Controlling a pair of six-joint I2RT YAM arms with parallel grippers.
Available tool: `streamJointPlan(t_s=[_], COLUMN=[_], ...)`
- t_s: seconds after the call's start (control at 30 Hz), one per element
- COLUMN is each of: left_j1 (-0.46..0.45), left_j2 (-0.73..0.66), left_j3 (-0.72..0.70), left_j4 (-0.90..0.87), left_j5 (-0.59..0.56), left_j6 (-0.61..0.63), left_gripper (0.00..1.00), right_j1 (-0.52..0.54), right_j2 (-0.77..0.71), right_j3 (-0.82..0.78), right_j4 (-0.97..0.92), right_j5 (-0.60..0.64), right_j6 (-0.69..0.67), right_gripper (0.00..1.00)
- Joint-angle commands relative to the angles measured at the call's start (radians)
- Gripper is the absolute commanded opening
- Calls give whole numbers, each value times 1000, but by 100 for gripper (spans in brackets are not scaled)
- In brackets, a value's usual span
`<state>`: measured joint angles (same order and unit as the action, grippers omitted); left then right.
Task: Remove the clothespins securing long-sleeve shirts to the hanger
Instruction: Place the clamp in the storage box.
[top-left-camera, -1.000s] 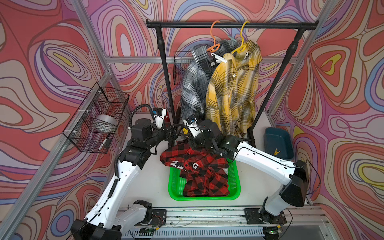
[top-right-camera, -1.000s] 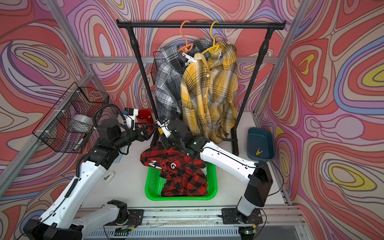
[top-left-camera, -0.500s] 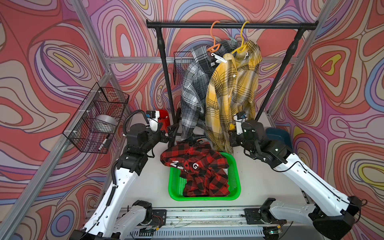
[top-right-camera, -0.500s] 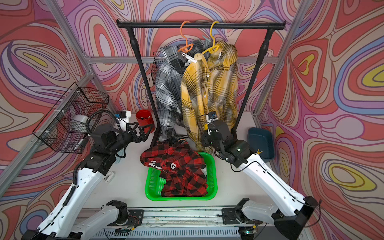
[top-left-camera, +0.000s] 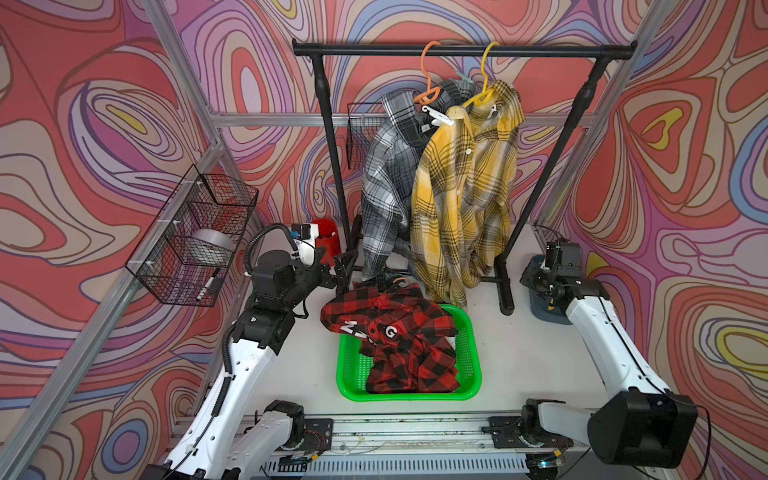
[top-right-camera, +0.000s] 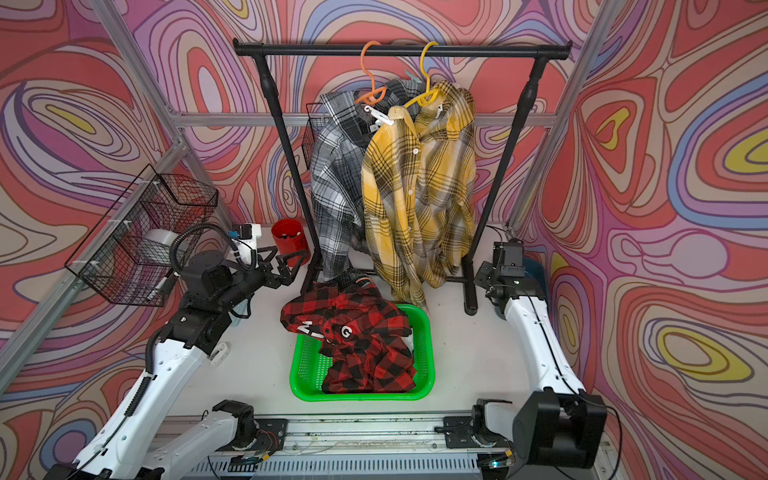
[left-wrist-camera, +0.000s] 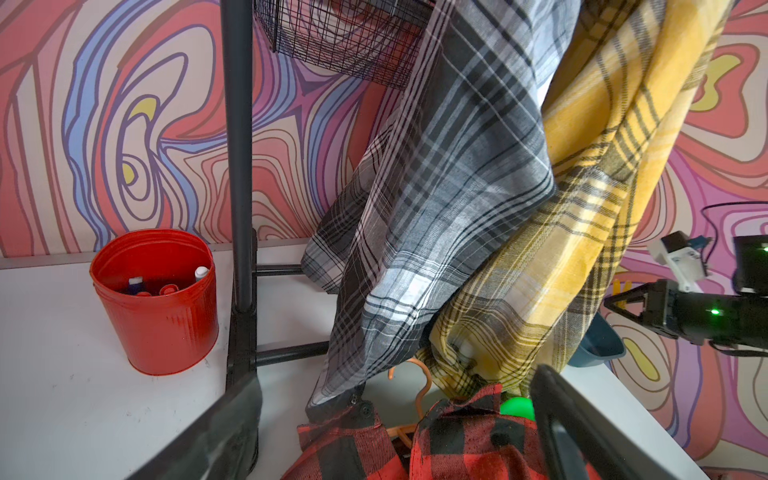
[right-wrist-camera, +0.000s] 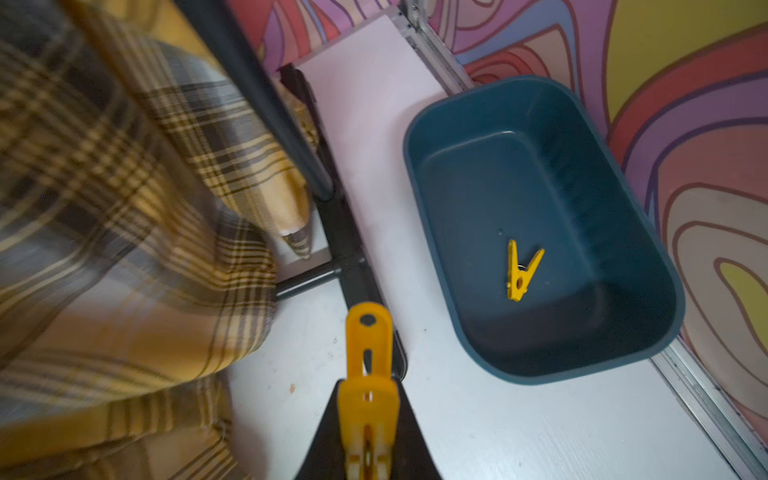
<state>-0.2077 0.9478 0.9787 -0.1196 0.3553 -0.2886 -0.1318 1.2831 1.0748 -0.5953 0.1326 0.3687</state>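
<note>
**Progress.** The red-and-black shirt (top-left-camera: 395, 345) lay crumpled in the green basket (top-left-camera: 409, 395), part of it spilling over the far rim. It was off the rail (top-left-camera: 457, 50) and no pin showed on it. One yellow clothespin (right-wrist-camera: 521, 270) lay on the floor of the blue bin (right-wrist-camera: 519, 174). The grey plaid shirt (top-left-camera: 386, 178) hung from an orange hanger (top-left-camera: 428, 89), and the yellow plaid shirt (top-left-camera: 461, 187) hung beside it from a yellow hanger (top-left-camera: 484, 89). A white clothespin (top-left-camera: 437, 116) was fixed at the shoulder where the two garments met. Whether further pins sat behind the collars could not be told from these views. In the inspector's judgement, one shirt of three was finished and the two hanging shirts were outstanding.

**Right gripper** (right-wrist-camera: 365, 432). Its jaws were closed on a second yellow clothespin (right-wrist-camera: 369, 345), gripped by one end with the other end jutting forward. The pin sat above the bare table (right-wrist-camera: 498, 415), just short of the bin's near rim and not yet over it. Release into the bin was judged the step in hand.

**Left gripper** (top-right-camera: 284, 261). Its jaws stood wide apart and empty. It was high over the table, near the foot of the rail and the edge of the red-and-black shirt, and touched neither.
</note>
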Motion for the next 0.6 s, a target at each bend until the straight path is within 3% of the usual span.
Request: streamJointPlan(t_s=[0.0,0.3,0.33,0.37,0.4,0.5,0.57], left_j1=[7,7,7,7,5,-8,-35], left_j2=[-12,6,7,9,16,49,64], left_j3=[-18,1,3,6,14,35,31], left_j4=[24,-34,-42,-56,-80,-177,-222], left_j5=[17,102,126,164,198,266,266], left_j6=[3,17,18,21,25,25,30], left_gripper=[95,94,94,94,93,89,88], right_j1=[-84,-244,-248,-250,-251,-250,-250], right_j2=[84,314,338,362,376,370,338], right_j3=[-19,24,41,59,72,88,91], right_j4=[154,289,287,284,284,287,278], right_j5=[-13,-33,-40,-54,-73,-79,-87], right_j6=[30,64,64,62,56,52,48], right_gripper=[0,0,11,31,42,71,84])
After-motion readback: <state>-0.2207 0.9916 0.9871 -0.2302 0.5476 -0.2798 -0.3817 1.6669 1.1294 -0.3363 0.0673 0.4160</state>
